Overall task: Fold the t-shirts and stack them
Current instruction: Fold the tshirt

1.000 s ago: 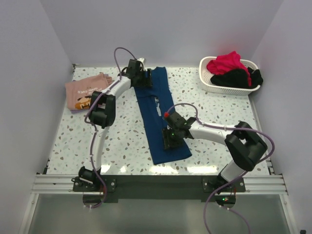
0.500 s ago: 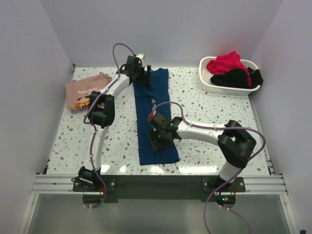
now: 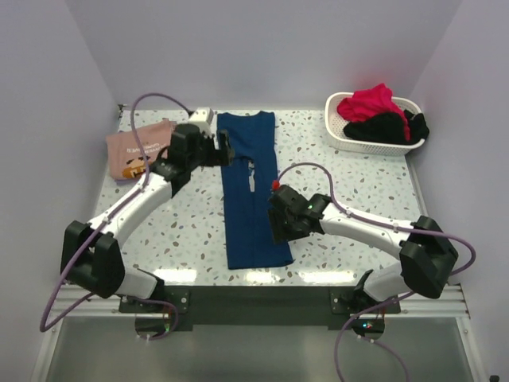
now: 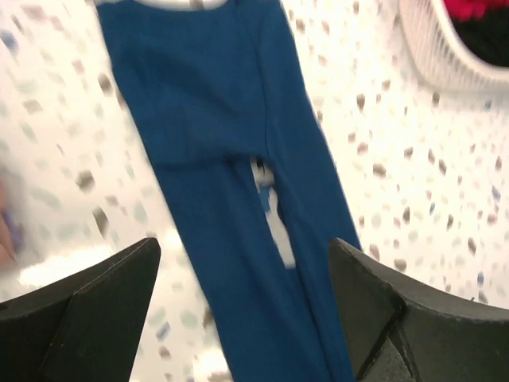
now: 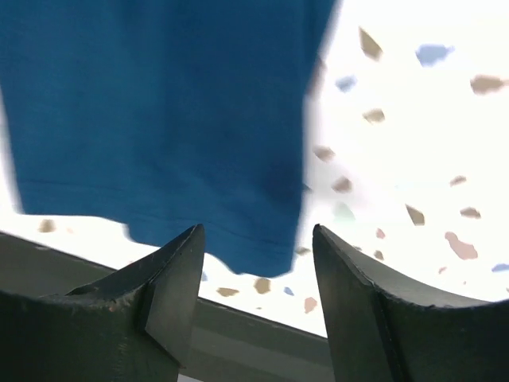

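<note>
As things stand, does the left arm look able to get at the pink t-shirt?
Probably yes: the pink t-shirt lies in the open close beside the left claw, which is open and empty, with nothing lying between them.

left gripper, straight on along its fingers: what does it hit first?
Most likely the dark blue t-shirt. The open left gripper points at its folded middle, near the pale print sliver, with nothing in between. How high it is above the cloth is unclear from the wrist view.

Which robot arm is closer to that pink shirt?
Left. The left arm ends just beside the pink shirt, at the blue shirt's far end; the right arm ends by its near hem, farther away.
</note>
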